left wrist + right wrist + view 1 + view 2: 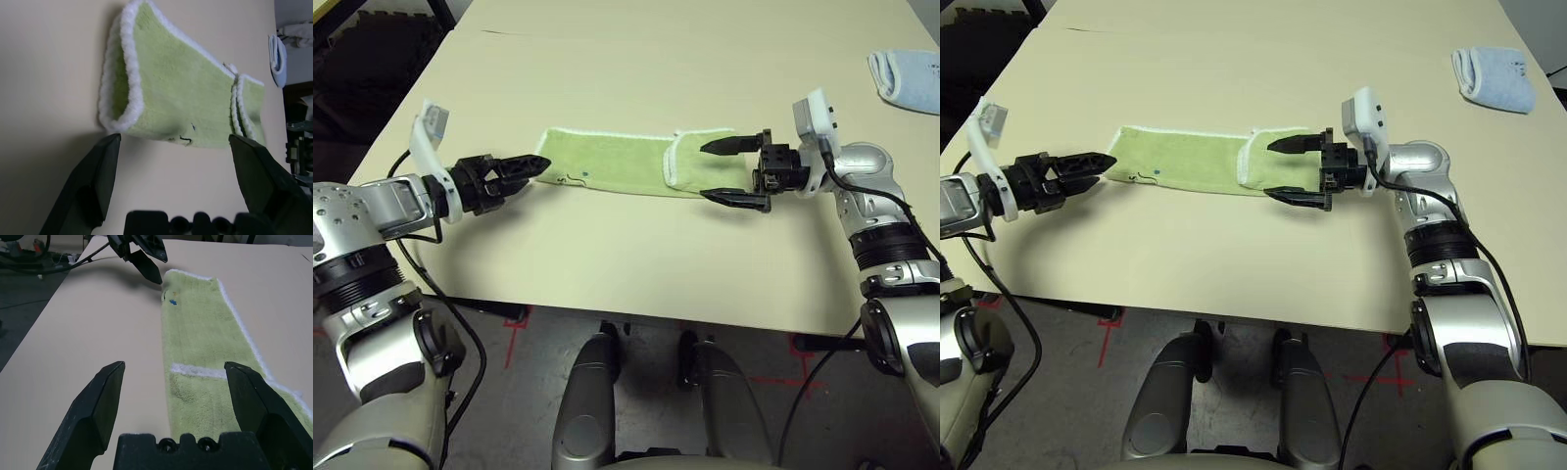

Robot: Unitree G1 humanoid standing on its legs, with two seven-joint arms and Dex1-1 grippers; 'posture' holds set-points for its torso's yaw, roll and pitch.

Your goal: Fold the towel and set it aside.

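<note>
The light green terry-cloth towel with white stitched edging (626,164) is lying flat on the pale tan bench (636,274), stretched out as a long strip between the two hands. Its right end is already flipped over onto itself, so a short flap is sitting on top there.

The left hand (530,169) is hanging just beside the towel's left end with its two black fingers spread wide, holding nothing. The right hand (722,173) is also wide open and empty, with one finger on each side of the flipped end.

The step in hand looks like taking hold of the towel's ends for the next fold. To do it well, the left hand should be sliding one finger under the open, looped left edge and one finger over it, so it is pinching both layers and not just the top one. The right hand should be closing over the flap, so the fold is not slipping apart (the cloth is soft and floppy and may sag when lifted). Both hands should be lifting together.

There are no boxes or baskets here. A pale blue folded towel (908,78) is lying well apart at the far right of the bench.
</note>
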